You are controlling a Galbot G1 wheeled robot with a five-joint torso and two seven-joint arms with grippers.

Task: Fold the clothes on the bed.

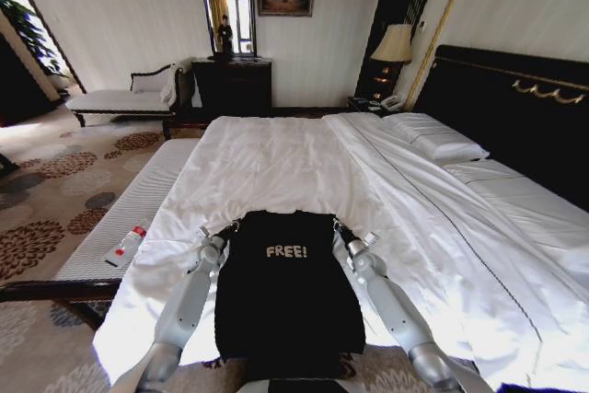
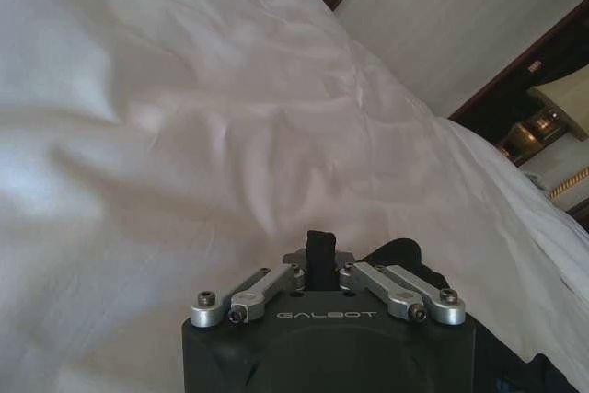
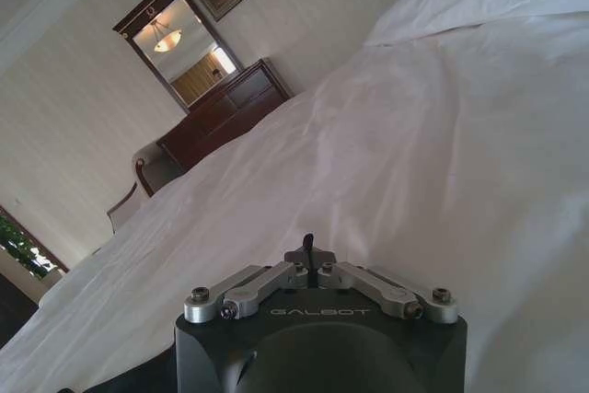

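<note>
- Head view: the black T-shirt [image 1: 290,287] hangs over the near edge of the bed [image 1: 276,167], lettering upward; the left gripper [image 1: 227,226] and right gripper [image 1: 339,225] each pinch a far corner of it
- Left wrist view: fingers closed tight on a tuft of black cloth above the white duvet [image 2: 184,135]
- Right wrist view: fingers clamped together on a thin black fold

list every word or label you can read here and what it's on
"FREE!" in white on the chest of the black T-shirt held over the bed.
"GALBOT" on the left gripper housing.
"GALBOT" on the right gripper housing.
The small bottle on the bench has a label too small to read.
</note>
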